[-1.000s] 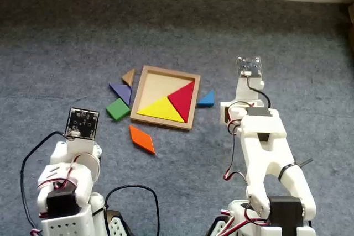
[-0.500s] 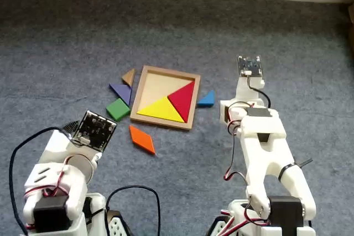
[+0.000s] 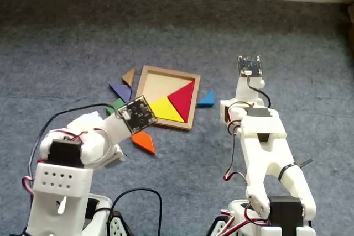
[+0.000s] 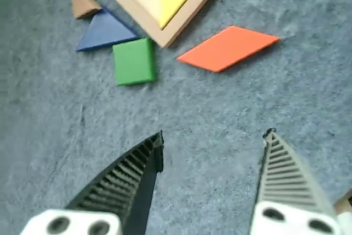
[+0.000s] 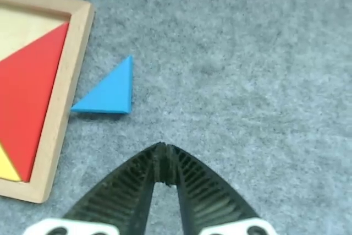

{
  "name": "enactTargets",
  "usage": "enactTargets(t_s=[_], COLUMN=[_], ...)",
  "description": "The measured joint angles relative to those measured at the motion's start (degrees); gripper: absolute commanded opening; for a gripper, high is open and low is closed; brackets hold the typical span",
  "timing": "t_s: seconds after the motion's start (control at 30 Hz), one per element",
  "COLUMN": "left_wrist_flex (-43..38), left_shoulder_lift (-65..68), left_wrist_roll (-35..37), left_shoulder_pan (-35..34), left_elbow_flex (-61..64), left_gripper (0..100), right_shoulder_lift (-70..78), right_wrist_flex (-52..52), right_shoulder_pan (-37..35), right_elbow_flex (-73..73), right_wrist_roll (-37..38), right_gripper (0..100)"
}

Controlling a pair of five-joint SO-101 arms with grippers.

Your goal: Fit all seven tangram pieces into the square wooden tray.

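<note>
Tray (image 3: 167, 72) holds red triangle (image 3: 185, 99) beside yellow triangle (image 3: 161, 110)

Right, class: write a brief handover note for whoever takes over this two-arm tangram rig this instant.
Left gripper: open, empty, above the carpet close to the orange parallelogram and green square.
Right gripper: shut, empty, over carpet beside the light blue triangle.
Done: red triangle and yellow triangle lie in the tray.
Left: five pieces outside it. Orange, green, the dark blue triangle and brown triangle sit near one side, light blue off the opposite side.
</note>
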Motion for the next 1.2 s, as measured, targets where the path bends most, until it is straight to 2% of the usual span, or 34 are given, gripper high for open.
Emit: enactTargets(t_s=[0.1,0.27,0.47,0.77,1.2], left_wrist_flex=[-3.6,-13.4,-19.8,-25.8,-26.1], left_shoulder_lift=[5.4,14.8,26.9,41.8,53.7], left_wrist_roll=[-0.5,-0.5,-0.4,-0.4,-1.1], left_shoulder_pan=[3.3,4.8,7.9,8.9,9.1], left_elbow_flex=[0.0,1.6,1.6,-2.8,-10.9], left_gripper=[23,23,23,23,22], right_shoulder_lift=[0.0,0.0,0.0,0.0,0.0], right_wrist_flex=[0.0,0.0,0.0,0.0,0.0], right_shoulder_pan=[0.0,0.0,0.0,0.0,0.0], right_elbow_flex=[0.0,0.0,0.0,0.0,0.0], right_wrist_roll=[0.0,0.0,0.0,0.0,0.0], right_gripper=[0.9,0.9,0.9,1.0,1.0])
